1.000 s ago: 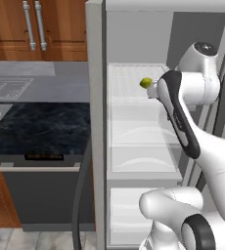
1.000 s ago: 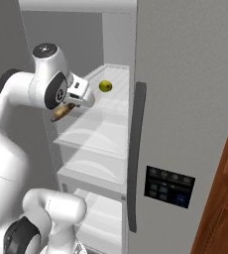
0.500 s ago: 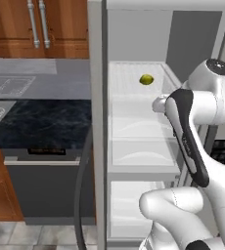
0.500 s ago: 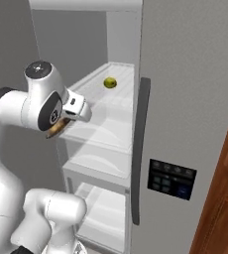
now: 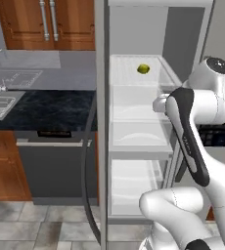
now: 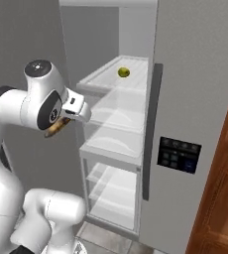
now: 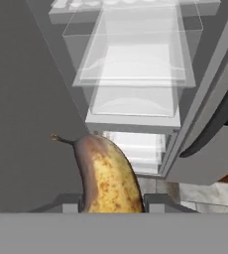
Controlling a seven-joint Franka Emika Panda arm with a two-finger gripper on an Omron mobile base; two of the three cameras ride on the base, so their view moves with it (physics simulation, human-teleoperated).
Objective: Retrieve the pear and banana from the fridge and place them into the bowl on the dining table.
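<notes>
The fridge (image 5: 134, 142) stands open, showing its white inside and glass shelves. The pear (image 5: 143, 69) (image 6: 124, 73), small and yellow-green, lies on the upper shelf toward the back. My gripper (image 7: 111, 204) (image 6: 61, 124) is shut on the banana (image 7: 108, 178) (image 6: 54, 130), a yellow fruit with brown patches and a dark stem. It holds the fruit in front of the fridge, outside the shelves and lower than the pear's shelf. The bowl and the dining table are out of view.
The fridge door with its long dark handle (image 5: 88, 161) swings out on the left. Beyond it lie a dark counter with a sink (image 5: 2, 105), a dishwasher (image 5: 51, 163) and wooden cupboards (image 5: 46, 22). A control panel (image 6: 178, 154) and a brown wooden door (image 6: 225, 173) are on the right.
Both base views have shifted, so the camera has moved. The hand with the banana has drawn back from the shelves and a little lower. The pear stays on its shelf.
</notes>
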